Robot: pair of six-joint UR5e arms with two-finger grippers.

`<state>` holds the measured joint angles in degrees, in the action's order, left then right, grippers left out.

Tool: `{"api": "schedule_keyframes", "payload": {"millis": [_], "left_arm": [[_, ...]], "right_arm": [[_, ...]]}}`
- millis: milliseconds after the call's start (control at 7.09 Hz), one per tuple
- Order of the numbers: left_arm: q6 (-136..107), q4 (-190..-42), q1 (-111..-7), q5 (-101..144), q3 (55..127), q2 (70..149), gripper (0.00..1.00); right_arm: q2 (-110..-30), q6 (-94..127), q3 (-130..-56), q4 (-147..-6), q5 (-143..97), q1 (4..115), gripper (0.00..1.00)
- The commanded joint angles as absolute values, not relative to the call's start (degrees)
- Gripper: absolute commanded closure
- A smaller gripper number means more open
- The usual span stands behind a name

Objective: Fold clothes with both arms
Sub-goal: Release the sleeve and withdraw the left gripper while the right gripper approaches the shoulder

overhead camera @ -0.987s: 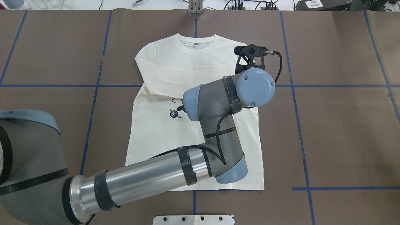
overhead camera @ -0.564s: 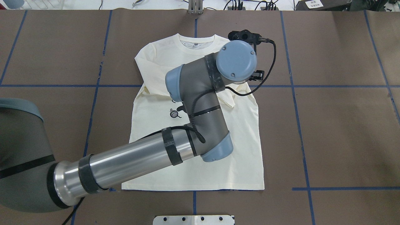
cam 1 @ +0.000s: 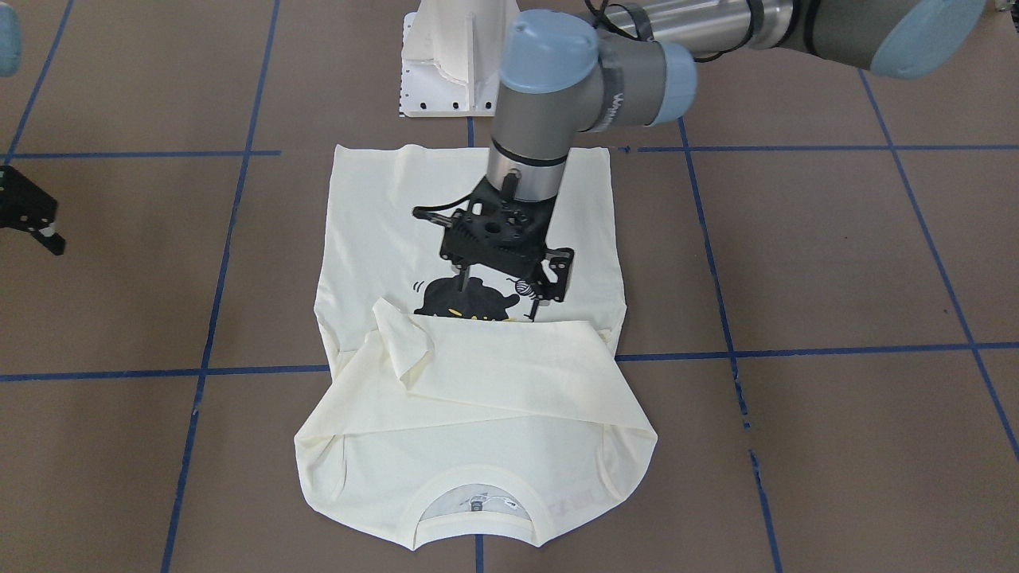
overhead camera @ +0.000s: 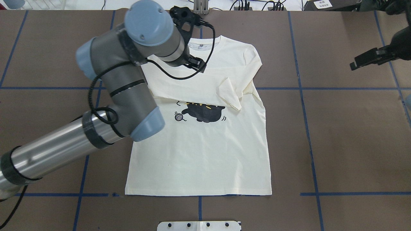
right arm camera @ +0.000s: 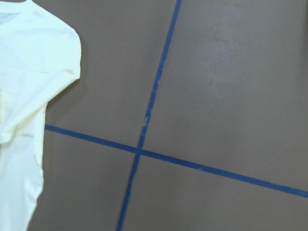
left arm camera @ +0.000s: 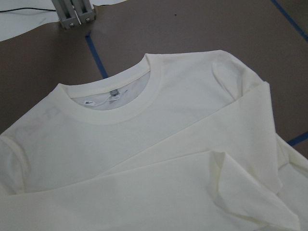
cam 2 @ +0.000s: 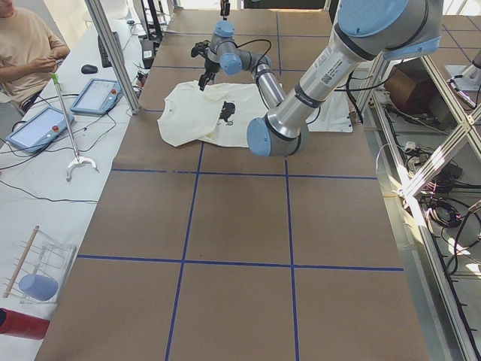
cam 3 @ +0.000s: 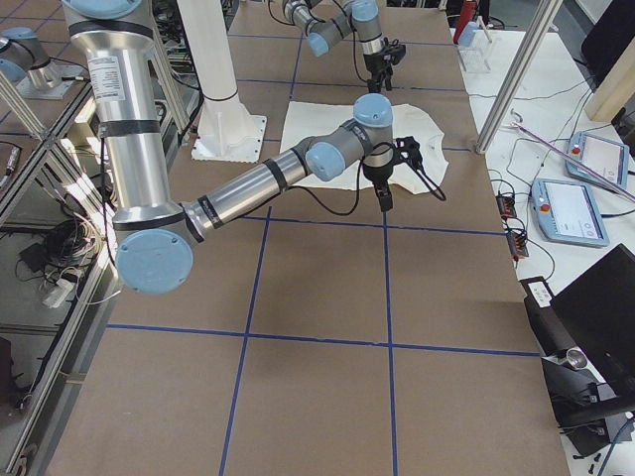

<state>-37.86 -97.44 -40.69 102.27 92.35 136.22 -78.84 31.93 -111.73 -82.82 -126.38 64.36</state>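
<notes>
Shirt (overhead camera: 205, 154) lies flat, print side up, mid-table. Its collar (overhead camera: 202, 43) points to the table edge away from the robot, and its hem lies near the pedestal base (overhead camera: 199, 225) at the robot's edge. Both sleeves are folded in across the chest. The upper sleeve (overhead camera: 189, 86) runs left to right w/ its cuff (overhead camera: 230, 96) turned back, covering the top of the cat print (overhead camera: 202, 113). The yarn ball (overhead camera: 179, 117) is exposed.

L hand (cam 1: 497, 305) hangs above the collar/shoulder area on the shirt's left side, fingers spread, nothing in them, clear of the cloth.

R hand (overhead camera: 362, 61) is well off to the right, over bare table near that end. Can't tell if its fingers are spread or together.
</notes>
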Motion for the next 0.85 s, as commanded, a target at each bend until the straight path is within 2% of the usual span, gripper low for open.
{"api": "schedule_keyframes", "payload": {"millis": [0, 282, 705], "left_arm": [[-26.4, -96.3, -48.1, 106.8, 104.5, 122.5, 0.00], [-20.5, -96.7, -52.6, 109.3, 106.5, 118.5, 0.00], [-18.3, -97.1, -54.8, 112.6, 106.9, 117.2, 0.00]], "right_arm": [[-67.9, 48.1, -109.8, -84.0, -113.5, 50.2, 0.00], [-55.0, 55.6, -101.5, -90.6, -103.2, 42.1, 0.01], [-39.7, 65.5, -81.7, -90.5, -93.4, 35.9, 0.06]]}}
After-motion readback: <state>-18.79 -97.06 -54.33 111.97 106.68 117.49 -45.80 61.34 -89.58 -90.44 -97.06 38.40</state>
